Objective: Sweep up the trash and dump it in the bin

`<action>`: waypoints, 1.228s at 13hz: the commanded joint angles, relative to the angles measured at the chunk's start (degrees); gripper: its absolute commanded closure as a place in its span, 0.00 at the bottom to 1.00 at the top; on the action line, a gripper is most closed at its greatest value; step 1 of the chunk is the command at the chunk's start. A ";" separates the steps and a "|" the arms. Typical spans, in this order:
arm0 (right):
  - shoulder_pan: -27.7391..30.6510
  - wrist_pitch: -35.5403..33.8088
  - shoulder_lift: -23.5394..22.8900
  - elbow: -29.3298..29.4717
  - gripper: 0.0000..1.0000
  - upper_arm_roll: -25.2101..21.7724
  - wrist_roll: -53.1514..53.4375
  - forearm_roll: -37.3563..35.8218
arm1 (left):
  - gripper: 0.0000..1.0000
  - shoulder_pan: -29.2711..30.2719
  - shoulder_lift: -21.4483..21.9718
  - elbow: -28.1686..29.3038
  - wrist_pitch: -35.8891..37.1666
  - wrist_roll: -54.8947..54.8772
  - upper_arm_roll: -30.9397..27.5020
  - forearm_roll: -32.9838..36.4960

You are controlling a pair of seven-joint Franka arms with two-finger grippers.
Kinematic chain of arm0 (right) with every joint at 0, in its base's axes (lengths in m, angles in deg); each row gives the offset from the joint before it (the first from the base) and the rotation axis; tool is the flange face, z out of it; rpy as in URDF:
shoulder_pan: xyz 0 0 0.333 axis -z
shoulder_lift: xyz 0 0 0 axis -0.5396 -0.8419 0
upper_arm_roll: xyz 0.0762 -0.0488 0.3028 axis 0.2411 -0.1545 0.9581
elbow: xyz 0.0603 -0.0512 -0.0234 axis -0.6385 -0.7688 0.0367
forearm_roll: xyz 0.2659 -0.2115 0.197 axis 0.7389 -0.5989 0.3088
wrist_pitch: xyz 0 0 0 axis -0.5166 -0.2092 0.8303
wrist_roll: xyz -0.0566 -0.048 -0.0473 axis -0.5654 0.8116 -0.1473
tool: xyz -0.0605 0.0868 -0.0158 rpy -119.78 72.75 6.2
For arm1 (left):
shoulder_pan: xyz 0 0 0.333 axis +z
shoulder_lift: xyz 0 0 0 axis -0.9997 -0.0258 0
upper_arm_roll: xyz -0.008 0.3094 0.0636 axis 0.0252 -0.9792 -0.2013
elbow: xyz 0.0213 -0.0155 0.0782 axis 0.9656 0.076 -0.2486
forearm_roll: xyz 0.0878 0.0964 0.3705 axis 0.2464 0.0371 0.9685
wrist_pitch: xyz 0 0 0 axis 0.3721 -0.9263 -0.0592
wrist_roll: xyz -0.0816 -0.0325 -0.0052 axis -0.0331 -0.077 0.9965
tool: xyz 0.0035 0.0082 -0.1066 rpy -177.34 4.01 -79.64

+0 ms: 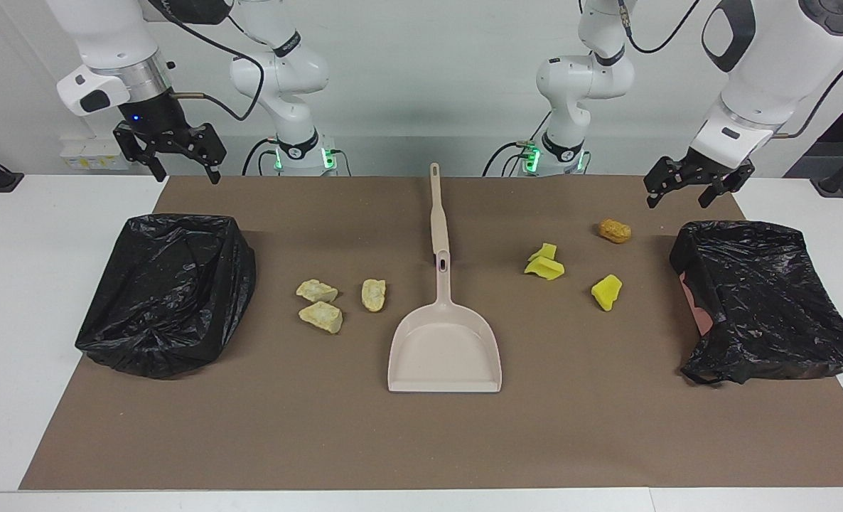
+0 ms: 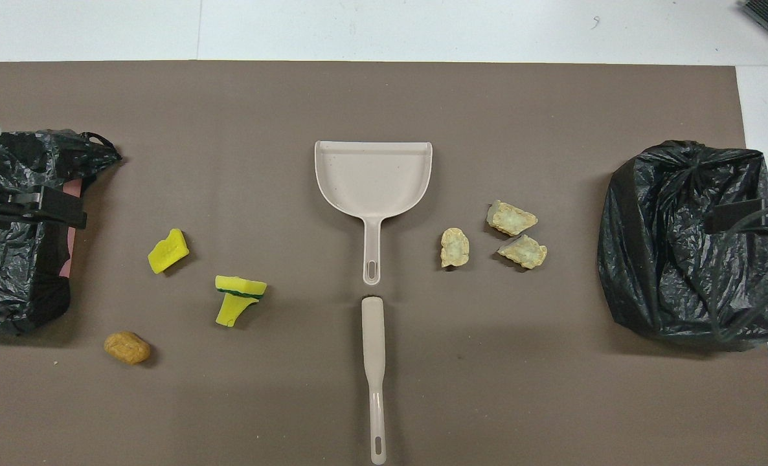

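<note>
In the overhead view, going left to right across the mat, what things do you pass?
Black bag at the left arm's end → orange-brown chunk → bright yellow chunk → yellow chunks with a green layer → dustpan → lone pale crumbly chunk → pair of pale chunks → black bag at the right arm's end.

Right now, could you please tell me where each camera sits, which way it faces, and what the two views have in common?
Facing view: high across the table, looking at the robots; both arms show, left gripper and right gripper open, waiting in the air by the black bags.
Overhead view: high above the robots' end, looking steeply down; only the left gripper and right gripper show at the edges.
Shared, half a turn apart: dustpan, brush, two black bags, brown mat, trash chunks.
</note>
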 commanded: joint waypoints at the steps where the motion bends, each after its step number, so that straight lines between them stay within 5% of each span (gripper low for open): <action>1: 0.87 -0.32 0.67 -0.70 0.00 0.31 -1.03 1.27 | 0.00 0.18 2.28 0.60 1.11 -2.85 -0.21 -0.96; 16: 0.87 -0.41 0.67 -0.70 0.00 0.22 -1.03 1.27 | 0.00 -0.53 2.92 0.96 0.58 -2.87 -0.03 -0.44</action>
